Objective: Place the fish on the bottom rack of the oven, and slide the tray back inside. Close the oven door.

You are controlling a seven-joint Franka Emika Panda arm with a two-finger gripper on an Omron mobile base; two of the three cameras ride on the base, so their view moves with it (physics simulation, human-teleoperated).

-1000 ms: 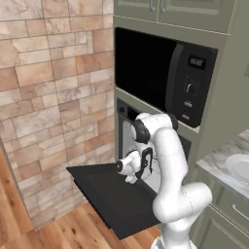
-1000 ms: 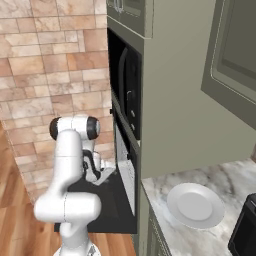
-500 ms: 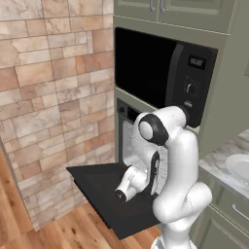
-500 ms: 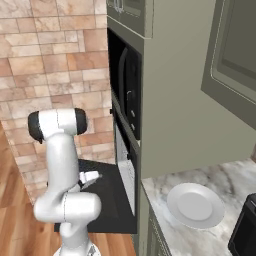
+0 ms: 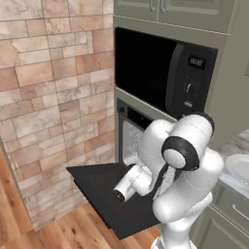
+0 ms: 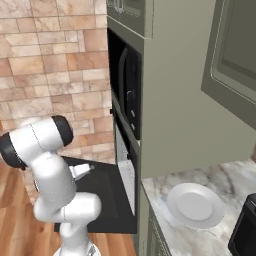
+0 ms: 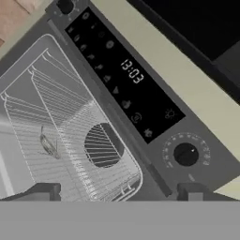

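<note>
The oven (image 7: pixel 132 72) shows its black control strip with a lit display and a round knob (image 7: pixel 186 153). Its cavity stands open, with the silvery wire racks (image 7: pixel 61 108) pushed inside. The fish (image 7: pixel 48 146), a small pale speckled lump, lies on a wire rack in the cavity; which level I cannot tell. The oven door (image 5: pixel 104 197) hangs open and flat, a matte-black panel (image 6: pixel 107 192). My gripper (image 7: pixel 117 194) is open and holds nothing, a short way out from the cavity mouth. It hovers over the door (image 6: pixel 81 170), pointing at the oven.
A large black microwave (image 5: pixel 151 73) sits above the oven. A brick wall (image 5: pixel 44 97) stands to the left and wood floor (image 5: pixel 73 233) lies below. On the marble counter to the right are a round white plate (image 6: pixel 195 205) and a black box appliance (image 6: pixel 245 235).
The arm has drawn back from the oven mouth and folded, with the elbow swinging toward the camera. The hand has dropped lower over the open door. The door has stayed down.
</note>
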